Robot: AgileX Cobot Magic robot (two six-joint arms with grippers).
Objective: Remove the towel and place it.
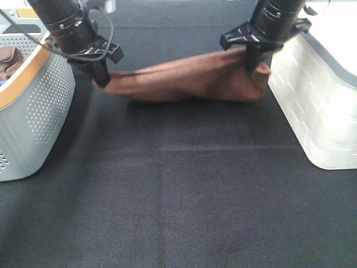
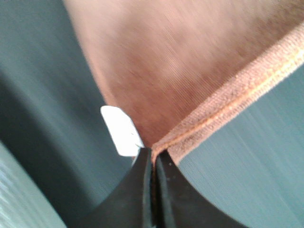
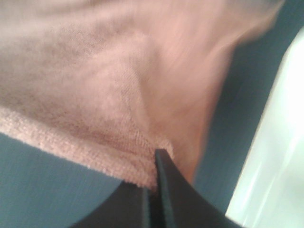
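The left pincer (image 1: pixel 100 75) is pressed tight on 1 corner of the towel (image 1: pixel 189 78); its wrist view shows the 2 black tips closed with no gap, the stitched edge (image 2: pixel 228 102) running out from between them and the small white tag (image 2: pixel 121 130) sitting just beside the tips. The right pincer (image 1: pixel 254 61) is likewise clamped on the opposite end; its own wrist view, though blurred, shows the tips nipped onto the fluffy hem of the cloth.

Between the 2 pincers the towel hangs stretched like a hammock; the right end sits higher than the left; the sagging middle seems to touch or nearly touch the black bench (image 1: pixel 178 212), and I cannot tell which.

Outward from there: a grey perforated basket (image 1: pixel 39 111) stands at the left, close to the left arm, with a darker brown bunched cloth (image 1: pixel 10 60) inside it; a white basket (image 1: pixel 318 95) stands at the right, just beside the towel's right end.

As to progress, I judge the grasp done and the lift under way, so the removing part looks largely achieved; the placing is not yet done, since both corners are gripped and the cloth lies in neither basket nor flat on the bench; what remains is to carry it to its spot, lower it and release both corners.
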